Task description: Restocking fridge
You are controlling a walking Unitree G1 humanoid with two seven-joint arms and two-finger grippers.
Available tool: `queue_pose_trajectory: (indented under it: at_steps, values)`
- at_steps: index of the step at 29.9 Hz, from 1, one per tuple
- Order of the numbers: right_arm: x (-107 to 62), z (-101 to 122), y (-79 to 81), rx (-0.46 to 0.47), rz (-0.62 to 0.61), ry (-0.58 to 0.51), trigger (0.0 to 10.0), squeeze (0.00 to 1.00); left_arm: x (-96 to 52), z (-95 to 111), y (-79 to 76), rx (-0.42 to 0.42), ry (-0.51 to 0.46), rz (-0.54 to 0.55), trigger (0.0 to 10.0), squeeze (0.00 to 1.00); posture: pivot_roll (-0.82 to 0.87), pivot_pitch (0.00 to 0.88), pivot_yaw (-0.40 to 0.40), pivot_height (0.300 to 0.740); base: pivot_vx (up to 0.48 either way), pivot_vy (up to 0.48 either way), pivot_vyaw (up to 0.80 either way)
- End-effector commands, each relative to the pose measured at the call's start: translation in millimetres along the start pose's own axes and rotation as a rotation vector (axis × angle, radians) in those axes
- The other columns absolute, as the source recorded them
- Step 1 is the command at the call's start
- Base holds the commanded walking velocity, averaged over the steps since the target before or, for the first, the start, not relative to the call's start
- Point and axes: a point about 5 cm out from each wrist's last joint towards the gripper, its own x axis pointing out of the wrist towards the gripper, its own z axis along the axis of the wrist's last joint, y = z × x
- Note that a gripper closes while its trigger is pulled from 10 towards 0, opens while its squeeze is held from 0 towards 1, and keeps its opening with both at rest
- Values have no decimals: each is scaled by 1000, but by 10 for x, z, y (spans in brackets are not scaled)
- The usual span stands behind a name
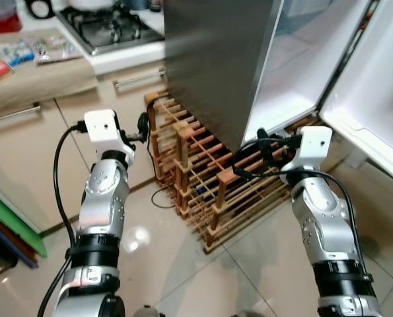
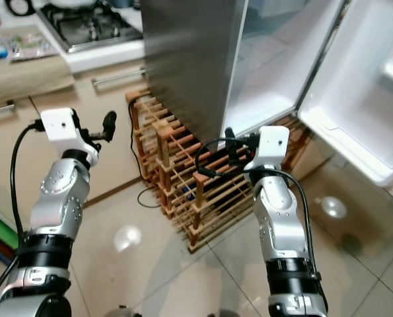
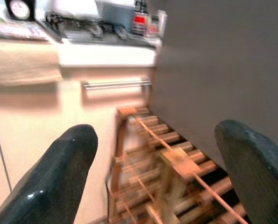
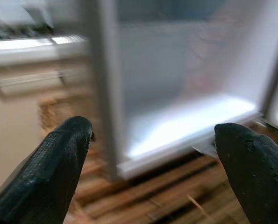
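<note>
While both end effectors, left [image 1: 142, 127] and right [image 1: 257, 157], gape empty, we judge the open fridge door [image 1: 374, 99] rigid, best gripped at its edge.

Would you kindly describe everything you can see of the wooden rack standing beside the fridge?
The wooden rack is a low lattice of light brown wooden slats and square posts forming rows of open cells, like a bottle rack. It stands on the tiled floor, against the base of the steel-grey fridge and next to the beige cabinet. Most cells look unfilled; something dark blue sits low in one. A black cable lies by its foot. Both pincers hover apart from it.
</note>
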Motion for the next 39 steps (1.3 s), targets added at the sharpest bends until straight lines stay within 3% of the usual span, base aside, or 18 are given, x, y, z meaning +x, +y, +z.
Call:
queue_pose_trajectory:
  at_steps: [1,10,14,20,26,32,39]
  values:
    - [17,38,-8,-9,-4,-19,10000,0,11,9,3,33,7,4,10000,0,-136,0,16,740,0,0,569]
    - [6,-14,112,9,81,1,10000,0,-19,33,49,88,-10,19,10000,0,-136,0,9,740,0,0,557]
    - [9,-42,210,19,123,10,10000,0,-34,69,81,34,-25,61,10000,0,-135,0,14,740,462,0,522]
    - [25,-22,234,25,130,3,10000,0,-22,46,111,19,-3,102,10000,0,-146,1,28,740,439,0,520]
    - [23,-33,242,39,141,11,10000,27,-22,13,44,40,22,93,10000,0,-155,4,33,740,202,-127,518]
    - [25,-56,269,55,172,32,10000,35,-44,107,-53,43,-36,30,10000,0,-139,4,21,740,0,0,517]
    - [66,-86,401,54,225,51,10000,67,-83,94,-37,73,-38,53,10000,0,-110,3,5,740,0,0,514]
